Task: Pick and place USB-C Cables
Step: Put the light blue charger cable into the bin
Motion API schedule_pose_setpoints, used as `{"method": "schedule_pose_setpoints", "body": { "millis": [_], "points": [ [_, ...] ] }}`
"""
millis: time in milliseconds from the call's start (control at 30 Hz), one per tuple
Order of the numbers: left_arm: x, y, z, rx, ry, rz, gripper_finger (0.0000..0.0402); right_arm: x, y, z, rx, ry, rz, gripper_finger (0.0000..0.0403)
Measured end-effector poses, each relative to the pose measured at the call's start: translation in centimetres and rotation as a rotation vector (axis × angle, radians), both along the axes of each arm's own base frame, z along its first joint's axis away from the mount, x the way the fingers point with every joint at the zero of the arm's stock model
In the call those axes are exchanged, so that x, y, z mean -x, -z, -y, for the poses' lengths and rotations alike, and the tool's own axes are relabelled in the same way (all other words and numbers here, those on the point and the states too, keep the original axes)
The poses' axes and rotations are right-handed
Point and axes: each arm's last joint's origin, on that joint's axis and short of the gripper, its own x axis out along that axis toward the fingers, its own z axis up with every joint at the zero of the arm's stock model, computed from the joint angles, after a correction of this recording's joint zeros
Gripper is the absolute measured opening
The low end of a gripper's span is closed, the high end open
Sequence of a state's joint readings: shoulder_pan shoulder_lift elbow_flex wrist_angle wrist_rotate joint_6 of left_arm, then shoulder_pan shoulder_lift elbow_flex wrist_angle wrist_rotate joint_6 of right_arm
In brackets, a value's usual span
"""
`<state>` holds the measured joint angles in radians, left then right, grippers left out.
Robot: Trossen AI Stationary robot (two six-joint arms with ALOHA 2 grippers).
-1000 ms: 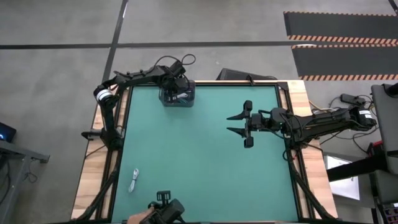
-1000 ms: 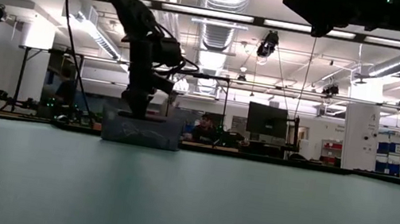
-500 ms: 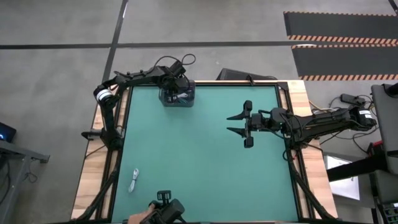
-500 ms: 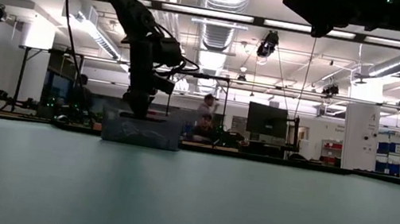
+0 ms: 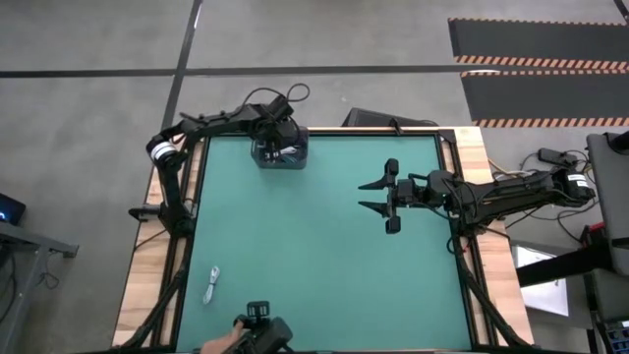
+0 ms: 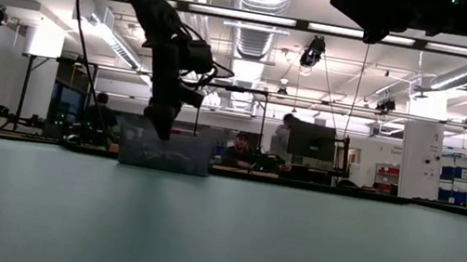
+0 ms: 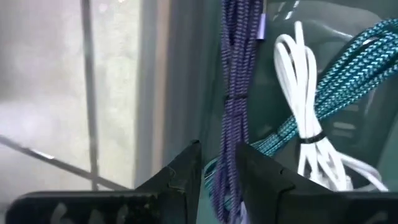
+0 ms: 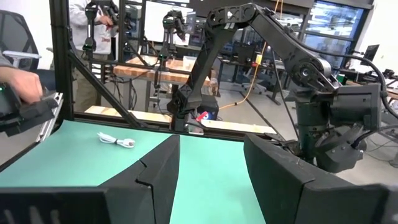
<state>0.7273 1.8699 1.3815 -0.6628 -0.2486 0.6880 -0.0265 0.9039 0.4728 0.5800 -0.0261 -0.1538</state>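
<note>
Between left gripper fingers: braided purple cable

**Two dark, cable-laced arms**

Matte black throughout, jointed in slim segments. Loose black wires looped along the left arm and right arm. White band with markings near each base. Angular, wedge-shaped black fingers on the right end effector.

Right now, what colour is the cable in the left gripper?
Purple cable, seen best in the left wrist view.
</note>
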Motion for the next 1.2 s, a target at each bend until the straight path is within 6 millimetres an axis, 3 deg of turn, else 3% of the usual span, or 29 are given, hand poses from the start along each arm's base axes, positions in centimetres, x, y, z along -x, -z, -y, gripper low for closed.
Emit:
{"method": "schedule_pose_setpoints", "body": {
  "millis": [300, 533, 733, 967, 1200],
  "points": [
    [-0.2, -4.0, 2.3, -0.082, 0.021, 0.083, 0.0082, 0.0, 0.0, 0.0, 0.002, 0.000, 0.000, 0.0171],
    [-0.9, -7.7, 6.2, -0.071, -0.117, 0.317, 0.0082, 0.0, 0.0, 0.0, 0.004, 0.000, 0.001, 0.0171],
    [-1.8, -9.7, 10.4, -0.018, -0.133, 0.441, 0.0082, 0.0, 0.0, 0.0, 0.004, 0.000, 0.000, 0.0171],
    [-2.7, -10.2, 15.2, 0.070, -0.106, 0.467, 0.0082, 0.0, 0.0, 0.0, 0.004, 0.000, 0.000, 0.0171],
    [-3.0, -9.2, 19.4, 0.164, -0.119, 0.388, 0.0082, 0.0, 0.0, 0.0, 0.004, 0.000, 0.000, 0.0171]
  ]
}}
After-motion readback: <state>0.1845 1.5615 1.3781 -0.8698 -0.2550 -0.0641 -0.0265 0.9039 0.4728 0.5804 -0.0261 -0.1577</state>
